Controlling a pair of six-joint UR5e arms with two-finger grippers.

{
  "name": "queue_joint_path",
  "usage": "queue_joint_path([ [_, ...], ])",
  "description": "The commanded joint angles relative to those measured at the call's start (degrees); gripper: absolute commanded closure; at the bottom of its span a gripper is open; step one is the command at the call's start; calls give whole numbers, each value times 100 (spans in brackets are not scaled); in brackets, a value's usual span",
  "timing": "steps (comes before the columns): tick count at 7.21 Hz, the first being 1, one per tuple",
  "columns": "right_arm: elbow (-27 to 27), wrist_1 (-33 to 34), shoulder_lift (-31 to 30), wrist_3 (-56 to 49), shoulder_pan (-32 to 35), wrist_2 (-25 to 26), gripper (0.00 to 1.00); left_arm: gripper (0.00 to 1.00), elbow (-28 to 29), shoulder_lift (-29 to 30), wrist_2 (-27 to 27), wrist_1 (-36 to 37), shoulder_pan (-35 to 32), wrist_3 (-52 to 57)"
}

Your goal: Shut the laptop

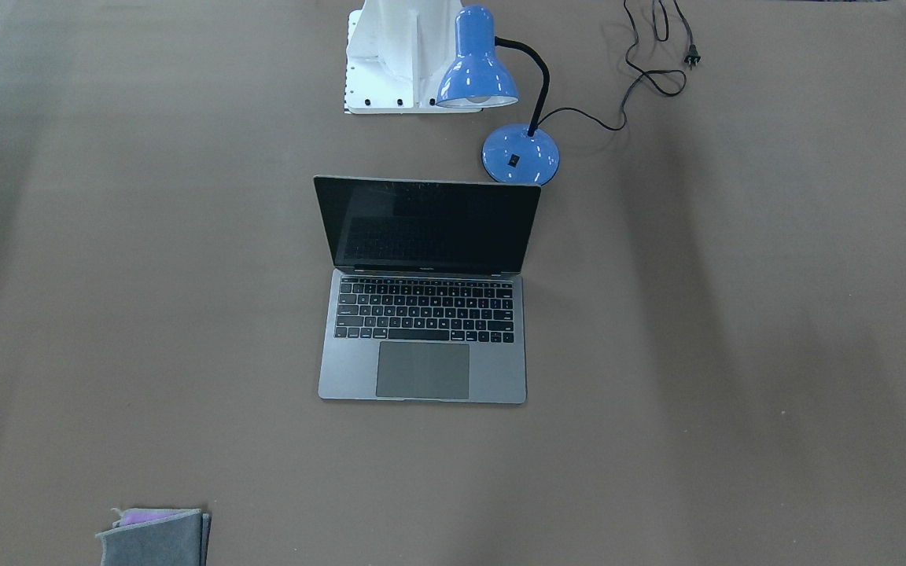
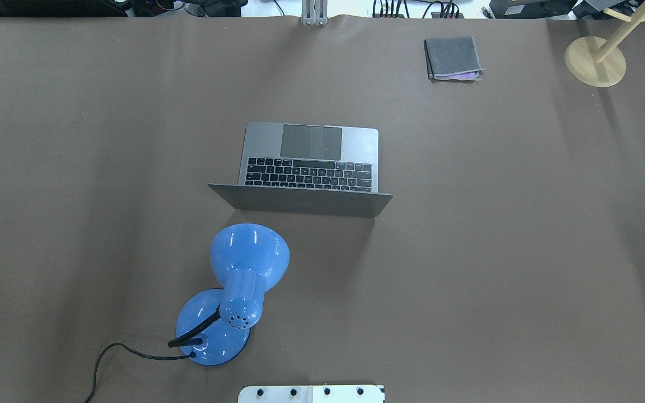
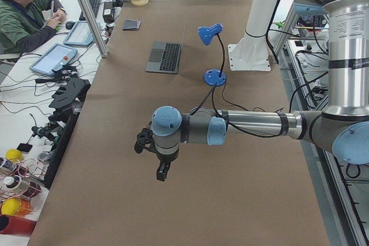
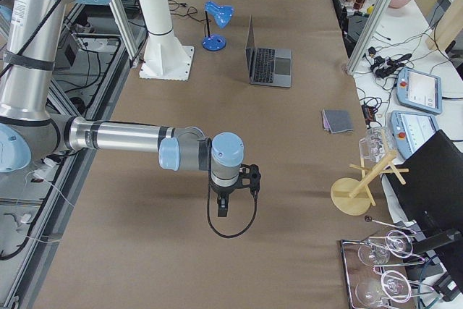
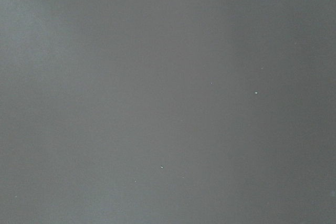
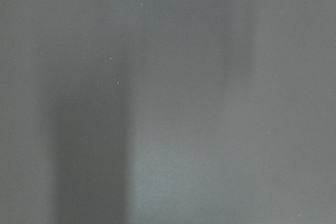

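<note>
Brown table (image 2: 524,268) spreads under my left gripper (image 3: 162,174) and right gripper (image 4: 222,212), hanging at opposite ends, presumably a start pose; open or closed, I cannot tell. The laptop (image 2: 310,168) stands open at centre, lid back facing me; lamp (image 2: 244,268) at its 7 o'clock, seen overhead.

Grey laptop (image 1: 421,369), black keys; blue lamp (image 1: 476,67); brown table (image 1: 736,354)

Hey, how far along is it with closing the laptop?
Nothing looks done: the laptop stands wide open. Nothing is in hand: the left end effector and right end effector hang over the table, far from it. Left: reach the laptop and fold it shut.
</note>
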State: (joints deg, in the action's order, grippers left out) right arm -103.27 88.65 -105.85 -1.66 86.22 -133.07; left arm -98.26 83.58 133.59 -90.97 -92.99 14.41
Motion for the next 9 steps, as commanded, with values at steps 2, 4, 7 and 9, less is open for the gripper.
queue_joint_path([
  [2,0,3,3,-1,0,0,0,1,-44,0,0,0,9,0],
  [4,-18,3,3,-1,0,0,0,1,-44,0,0,-9,9,44],
  [7,26,-898,-50,16,0,-9,0,1,-61,149,0,-52,9,0],
  [9,35,-1794,-50,34,0,-9,0,1,-61,202,0,-403,9,17],
])
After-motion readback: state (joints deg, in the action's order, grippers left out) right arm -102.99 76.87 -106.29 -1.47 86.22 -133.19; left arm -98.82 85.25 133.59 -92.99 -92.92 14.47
